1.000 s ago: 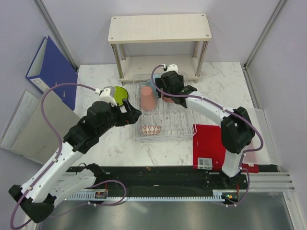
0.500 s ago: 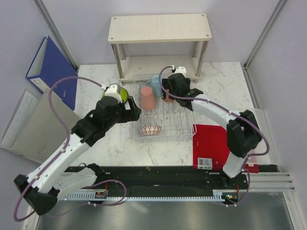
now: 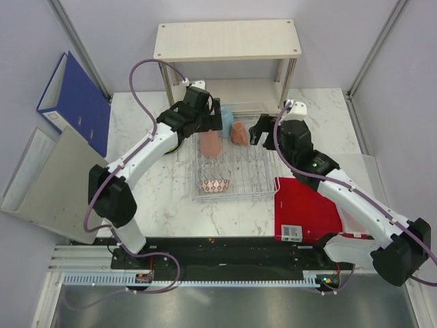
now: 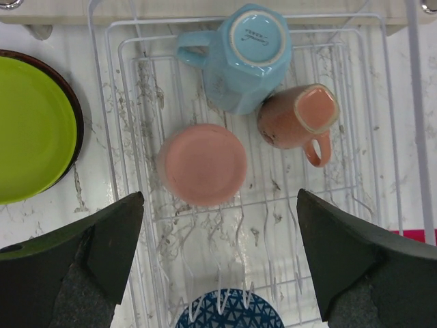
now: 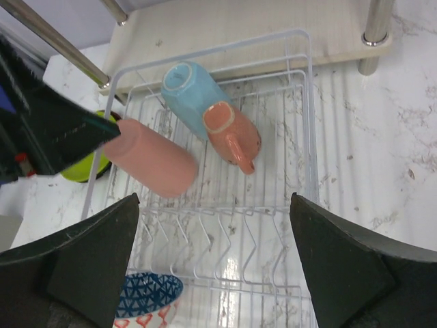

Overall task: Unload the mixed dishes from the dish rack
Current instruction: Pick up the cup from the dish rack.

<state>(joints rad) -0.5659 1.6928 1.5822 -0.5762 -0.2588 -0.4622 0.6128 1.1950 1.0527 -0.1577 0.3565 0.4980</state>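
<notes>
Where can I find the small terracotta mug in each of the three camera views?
Top external: small terracotta mug near picture centre, at the far end of the silver wire dish rack.
Left wrist: mug upper right.
Right wrist: mug centre.
Shared landmark: light blue cup right beside it.

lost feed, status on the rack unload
Left gripper, right gripper open, empty, above dish rack. Pink cup, blue cup, terracotta mug, bowl inside; green plate on dark plate beside it. Nothing blocking.

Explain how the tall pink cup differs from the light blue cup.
The light blue cup has a handle; the tall pink cup has none. The blue cup's sides are faceted, the pink cup's smooth. The blue cup touches the terracotta mug; the pink cup stands apart. Both sit bottom-up in the dish rack.
</notes>
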